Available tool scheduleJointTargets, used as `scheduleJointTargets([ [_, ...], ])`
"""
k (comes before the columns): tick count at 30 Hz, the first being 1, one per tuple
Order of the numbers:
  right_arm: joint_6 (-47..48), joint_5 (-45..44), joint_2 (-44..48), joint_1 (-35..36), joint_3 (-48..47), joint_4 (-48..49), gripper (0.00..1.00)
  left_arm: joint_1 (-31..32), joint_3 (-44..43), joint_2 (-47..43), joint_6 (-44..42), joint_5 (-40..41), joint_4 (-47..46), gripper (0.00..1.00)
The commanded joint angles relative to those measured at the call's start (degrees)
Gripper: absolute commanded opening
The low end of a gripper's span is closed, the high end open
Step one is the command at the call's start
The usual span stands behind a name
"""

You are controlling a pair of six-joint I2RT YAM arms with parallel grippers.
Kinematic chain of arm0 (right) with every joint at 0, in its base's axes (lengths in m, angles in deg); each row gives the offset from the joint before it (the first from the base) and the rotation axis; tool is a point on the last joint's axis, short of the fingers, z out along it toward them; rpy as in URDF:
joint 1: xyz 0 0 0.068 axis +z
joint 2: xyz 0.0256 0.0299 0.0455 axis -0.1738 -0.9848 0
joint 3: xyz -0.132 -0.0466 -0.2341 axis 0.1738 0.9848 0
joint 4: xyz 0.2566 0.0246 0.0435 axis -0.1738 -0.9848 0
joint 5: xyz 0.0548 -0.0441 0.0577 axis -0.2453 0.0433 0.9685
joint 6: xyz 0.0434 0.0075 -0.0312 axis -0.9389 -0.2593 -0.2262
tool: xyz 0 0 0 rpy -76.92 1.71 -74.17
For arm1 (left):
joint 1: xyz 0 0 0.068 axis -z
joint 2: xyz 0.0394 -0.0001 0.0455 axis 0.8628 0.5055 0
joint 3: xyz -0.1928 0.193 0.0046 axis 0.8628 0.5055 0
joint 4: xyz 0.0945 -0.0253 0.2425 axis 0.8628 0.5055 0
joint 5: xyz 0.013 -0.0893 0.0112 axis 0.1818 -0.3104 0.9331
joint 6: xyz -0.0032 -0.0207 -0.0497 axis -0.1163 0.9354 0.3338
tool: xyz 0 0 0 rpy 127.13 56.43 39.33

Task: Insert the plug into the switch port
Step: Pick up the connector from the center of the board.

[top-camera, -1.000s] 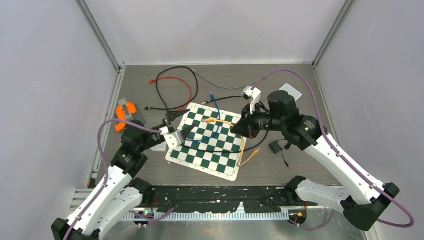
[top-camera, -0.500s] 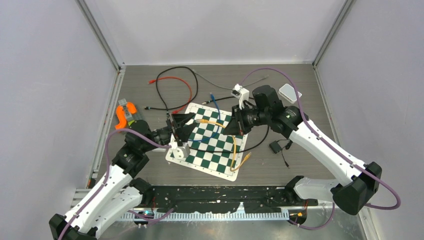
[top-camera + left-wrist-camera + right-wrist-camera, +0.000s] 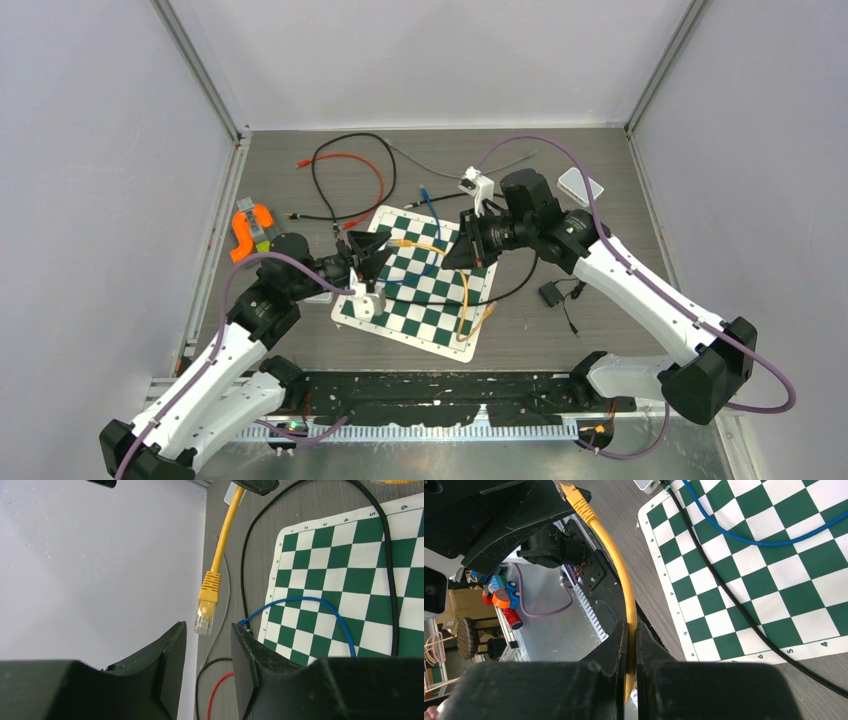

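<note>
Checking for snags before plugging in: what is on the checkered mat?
A blue cable, a black cable and part of the yellow cable cross the checkered mat. From above, the left gripper and right gripper hide parts of it, so anything there is unseen.

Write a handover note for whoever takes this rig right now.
Right end effector: shut on the yellow cable, some way behind its plug, holding it over the chessboard mat.
Left end effector: open, fingertips either side of the yellow plug, no contact visible.
Done: cable picked up, plug presented to the left arm.
Left: grip the plug, carry it to the switch port, insert it. I cannot pick out the switch port in these views.
</note>
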Motion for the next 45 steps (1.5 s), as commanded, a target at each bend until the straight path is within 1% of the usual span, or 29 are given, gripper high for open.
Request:
scheduleJointTargets([
  [1,-0.6,1.9,-0.5,-0.2,-1.2,3.0,0.05,0.2,-2.0,-0.5,-1.5,0.3,0.2,0.4],
  [3,-0.6,2.0,-0.2,-0.2,-0.7,3.4,0.05,0.2,-2.1,-0.3,-1.6,0.0,0.8,0.38],
  [7,-0.6,2.4,-0.3,-0.2,-0.7,3.4,0.05,0.3,-2.2,0.3,-2.2,0.3,1.9,0.31],
  [12,-0.3,2.5,-0.4,-0.2,0.3,3.5,0.05,0.3,-2.8,1.5,-3.0,1.1,3.3,0.31],
  [15,-0.5,2.8,-0.6,-0.3,0.9,4.0,0.05,0.4,-3.0,1.9,-3.1,0.9,3.5,0.27],
  [17,-0.6,3.2,-0.8,-0.2,1.2,4.3,0.05,0.3,-3.1,2.2,-3.0,1.1,3.7,0.21],
  [22,-0.6,3.8,-1.6,-0.2,0.9,4.8,0.05,0.4,-3.3,2.5,-1.7,1.9,4.3,0.01],
  [23,-0.6,3.8,-1.9,-0.3,0.5,4.8,0.05,0.4,-3.3,2.6,-1.1,1.9,4.3,0.0],
  [24,-0.2,3.6,-2.1,-0.3,0.3,4.8,0.08,0.4,-3.4,2.6,-0.1,1.9,4.1,0.0],
  [25,0.2,3.2,-2.5,-0.5,-0.8,4.1,0.11,0.3,-3.6,2.6,1.6,2.3,3.9,0.0],
  [27,2.5,0.9,-2.6,-1.3,-3.5,2.1,0.28,0.2,-4.3,3.0,6.2,3.7,3.7,0.0],
  [28,4.5,-1.9,-2.4,-1.7,-4.7,1.3,0.31,0.2,-5.0,3.3,8.9,4.5,4.0,0.0],
  [29,5.7,-3.6,-1.7,-2.3,-7.2,0.1,0.39,-0.1,-5.8,3.8,11.9,5.0,4.5,0.0],
  [32,13.1,-12.8,0.7,-2.7,-11.0,-0.4,0.48,-1.1,-8.0,5.1,20.8,3.6,5.5,0.0],
  [33,14.8,-13.9,2.2,-2.7,-11.5,1.0,0.52,-1.1,-8.7,5.4,23.8,3.2,5.6,0.0],
  [35,19.8,-14.8,4.8,-2.7,-10.5,4.3,0.57,-1.2,-9.9,6.0,29.4,2.6,6.3,0.0],
  [36,23.3,-14.6,5.8,-2.7,-9.8,5.6,0.58,-1.2,-10.6,6.2,33.5,3.1,6.6,0.0],
  [38,27.9,-13.8,9.3,-2.7,-7.0,12.0,0.61,-1.4,-11.6,6.4,37.8,3.1,7.8,0.0],
  [41,35.7,-10.9,12.3,-2.7,-1.1,18.9,0.62,-1.5,-12.2,6.8,43.8,1.3,7.4,0.0],
  [42,36.9,-8.6,13.3,-2.7,0.1,22.1,0.62,-1.4,-12.5,7.0,46.0,0.5,7.2,0.0],
  [44,40.8,-3.6,14.1,-2.7,4.1,25.7,0.63,-1.4,-13.0,7.5,48.7,-1.2,7.4,0.0],
  [45,43.5,0.3,14.2,-2.6,4.7,26.4,0.64,-1.4,-13.2,7.8,49.6,-2.0,7.8,0.0],
])
